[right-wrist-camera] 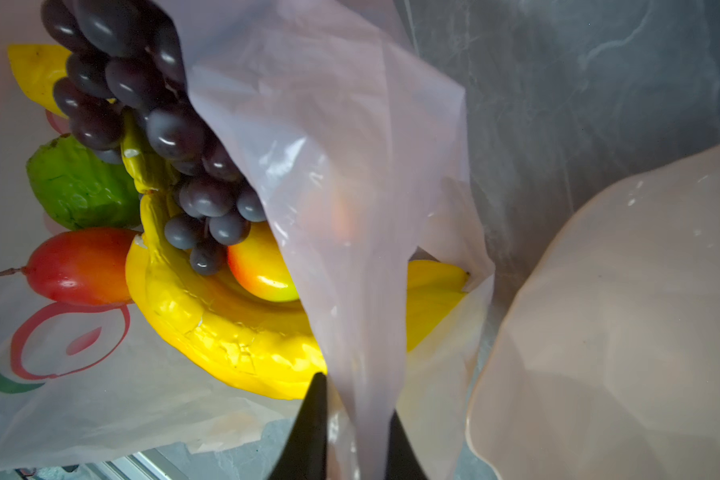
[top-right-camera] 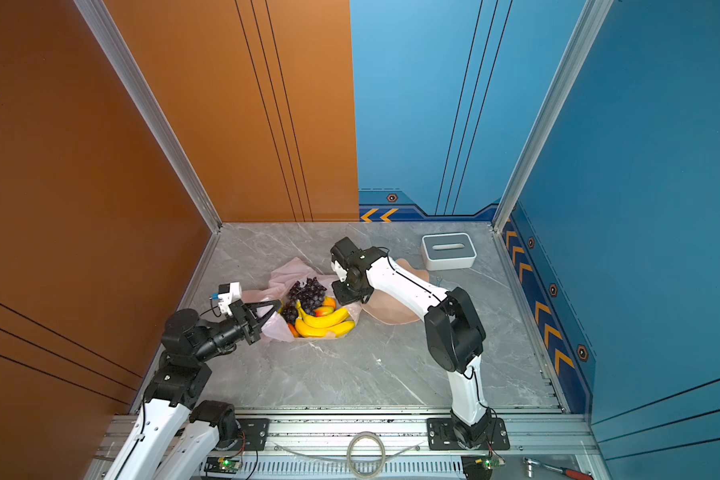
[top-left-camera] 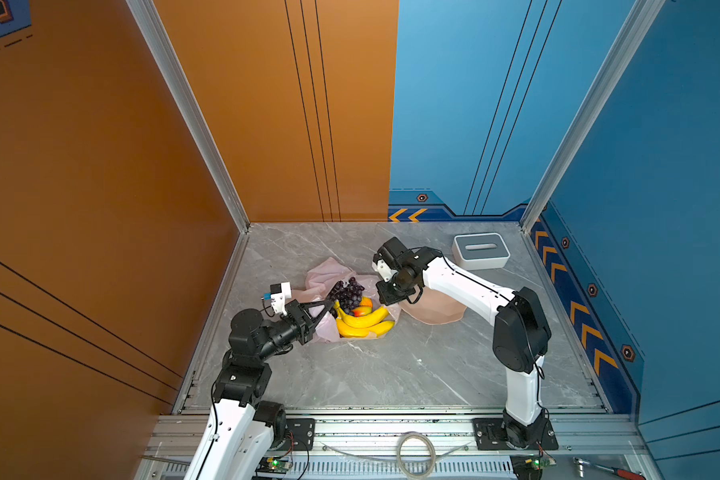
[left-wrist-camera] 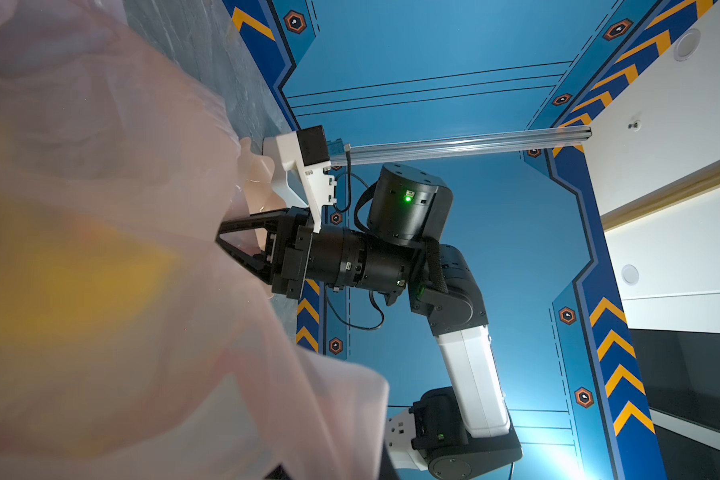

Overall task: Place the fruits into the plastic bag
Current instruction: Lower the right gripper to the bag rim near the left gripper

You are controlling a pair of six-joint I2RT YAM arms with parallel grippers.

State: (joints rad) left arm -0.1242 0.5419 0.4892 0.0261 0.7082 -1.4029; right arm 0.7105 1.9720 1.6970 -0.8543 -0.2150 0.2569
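plastic bag [right-wrist-camera: 341,174], film covering banana bunch [right-wrist-camera: 225,332]

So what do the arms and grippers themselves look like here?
The left arm and right arm share white links, black round joints and thin black cables. A green light glows on a right-arm joint. White camera mounts sit at the wrists. The left gripper and right gripper are black with triangular open-frame fingers.
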